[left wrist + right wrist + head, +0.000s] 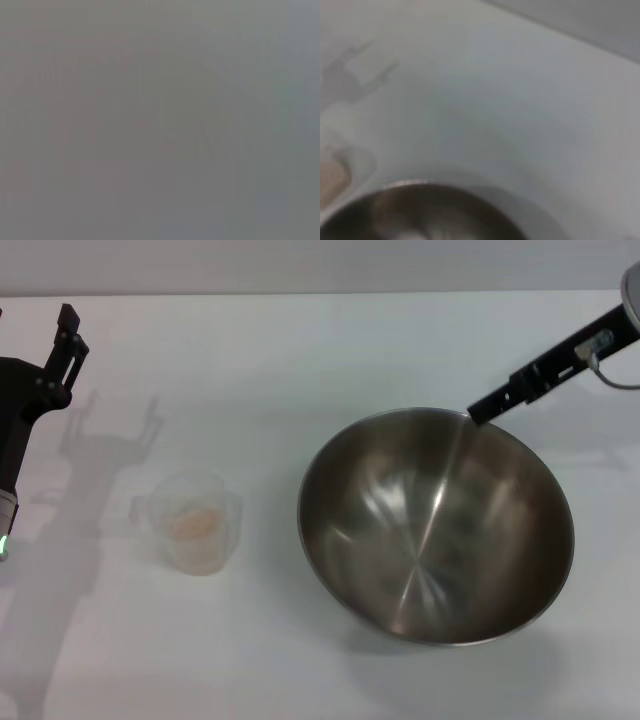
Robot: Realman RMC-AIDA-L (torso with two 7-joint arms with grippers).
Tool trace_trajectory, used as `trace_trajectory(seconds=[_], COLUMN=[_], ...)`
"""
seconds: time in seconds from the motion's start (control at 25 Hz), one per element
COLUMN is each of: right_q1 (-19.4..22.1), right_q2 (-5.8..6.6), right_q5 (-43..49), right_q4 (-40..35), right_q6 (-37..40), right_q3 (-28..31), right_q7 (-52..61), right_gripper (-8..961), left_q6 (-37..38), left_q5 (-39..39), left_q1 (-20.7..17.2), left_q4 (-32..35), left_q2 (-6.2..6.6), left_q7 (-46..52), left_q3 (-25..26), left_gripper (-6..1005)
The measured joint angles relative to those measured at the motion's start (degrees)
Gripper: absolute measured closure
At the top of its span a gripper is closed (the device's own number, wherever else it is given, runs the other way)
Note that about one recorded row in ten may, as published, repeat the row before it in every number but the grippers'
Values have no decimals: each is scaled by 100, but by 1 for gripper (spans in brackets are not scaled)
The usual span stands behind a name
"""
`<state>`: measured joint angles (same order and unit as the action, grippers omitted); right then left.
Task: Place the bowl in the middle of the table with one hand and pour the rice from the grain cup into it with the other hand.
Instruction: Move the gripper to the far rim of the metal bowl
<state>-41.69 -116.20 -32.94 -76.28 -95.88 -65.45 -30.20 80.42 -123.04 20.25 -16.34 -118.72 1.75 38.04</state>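
Note:
The steel bowl [435,525] rests on the white table [300,350], right of centre, and looks slightly tipped. My right gripper [478,411] reaches in from the upper right and is shut on the bowl's far rim. The right wrist view shows the bowl [425,212] close below and the grain cup [332,177] as a blur beside it. The translucent grain cup [196,520] stands upright left of the bowl, with a little rice [197,525] in its bottom. My left gripper [72,332] hovers open at the far left edge, beyond the cup and apart from it.
The left arm's shadow falls on the table [100,455] between the left gripper and the cup. The table's far edge runs along the top of the head view. The left wrist view shows only a featureless grey.

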Motion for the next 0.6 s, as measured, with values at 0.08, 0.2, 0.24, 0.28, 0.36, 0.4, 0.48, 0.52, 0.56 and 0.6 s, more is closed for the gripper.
trace_trajectory(seconds=[0.08, 0.2, 0.24, 0.28, 0.36, 0.4, 0.48, 0.52, 0.56, 0.6], right_q1=[-59, -118, -141, -141, -155, -162, -180, -189, -194, -197], right_q2=[8, 12, 4, 4, -11, -15, -15, -16, -18, -21], right_q5=[34, 136, 216, 216, 239, 240, 240, 240, 240, 241], right_q4=[241, 524, 650, 650, 773, 853, 1007, 1089, 1156, 1213], right_q6=[-13, 16, 39, 39, 78, 105, 171, 211, 250, 284], right_q3=[-6, -28, -16, -16, -6, -8, -25, -33, -39, -44], right_q7=[-121, -269, -376, -376, -476, -515, -564, -595, -634, -666], right_gripper=[241, 242, 242, 242, 242, 242, 242, 242, 242, 242], left_q6=[0, -1, -1, -1, -2, -9, -17, -17, -18, -19], left_q5=[-1, 0, -1, -1, 0, -1, 0, 0, 0, 0], left_q1=[0, 6, 7, 7, 11, 17, 21, 21, 23, 23], left_q4=[0, 0, 0, 0, 0, 0, 0, 0, 0, -1], left_q2=[-1, -1, -2, -2, -2, -2, -2, -2, -2, -2], left_q7=[5, 21, 25, 25, 28, 28, 27, 27, 26, 26], left_q3=[22, 28, 30, 30, 31, 31, 31, 31, 30, 30], left_gripper=[234, 235, 235, 236, 237, 237, 238, 238, 239, 239])
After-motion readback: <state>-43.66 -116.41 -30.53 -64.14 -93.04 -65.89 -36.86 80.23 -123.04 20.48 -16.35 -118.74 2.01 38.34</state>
